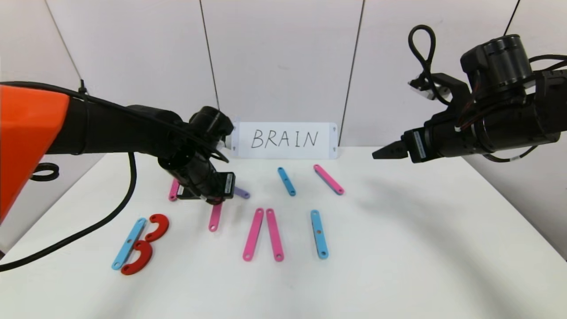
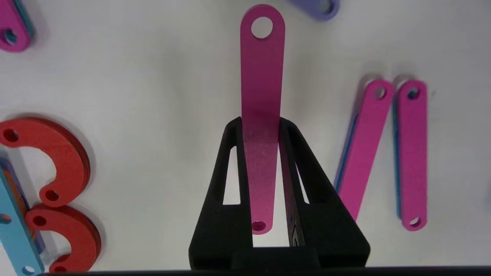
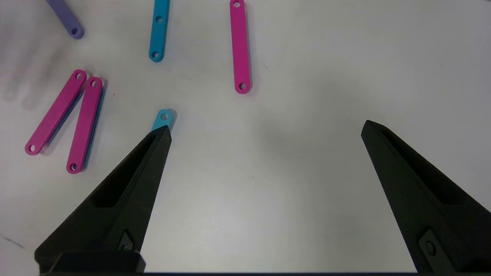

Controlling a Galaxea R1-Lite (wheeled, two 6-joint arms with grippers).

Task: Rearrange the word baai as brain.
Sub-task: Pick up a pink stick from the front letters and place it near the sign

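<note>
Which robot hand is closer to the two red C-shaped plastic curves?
Left. The left gripper, shut on a pink strip, hangs just beside the red curves; the right gripper hovers open far across the table.

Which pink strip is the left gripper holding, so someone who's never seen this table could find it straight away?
Start at the white card reading BRAIN at the back of the table. Forward and left of it, the left gripper reaches down among the pieces. The pink strip is shut between its fingers, unlike the pink pair lying loose in a narrow V.
</note>
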